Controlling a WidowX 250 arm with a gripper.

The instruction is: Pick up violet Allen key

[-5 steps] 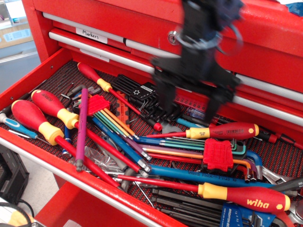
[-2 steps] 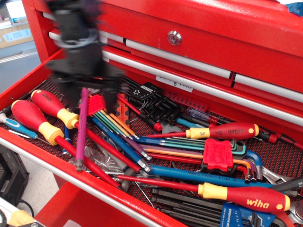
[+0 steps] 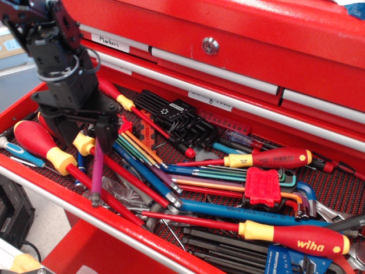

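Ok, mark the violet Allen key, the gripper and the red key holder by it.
violet Allen key (image 3: 97,171): main camera view, on the lower shaft.
gripper (image 3: 77,134): main camera view, midway between the fingertips.
red key holder (image 3: 125,125): main camera view, on its visible right edge.

Open red tool chest drawer (image 3: 34,171), black mesh liner. Two red/yellow screwdrivers at left (image 3: 43,145), one mid-right (image 3: 268,158), a Wiha one (image 3: 291,235) near front. Red-holder hex key sets: one (image 3: 128,137) left-centre, one (image 3: 262,187) right. Long blue hex key (image 3: 228,210) lies between. Black bit holder (image 3: 171,117) at rear. Label "Markers" (image 3: 109,41) on upper drawer
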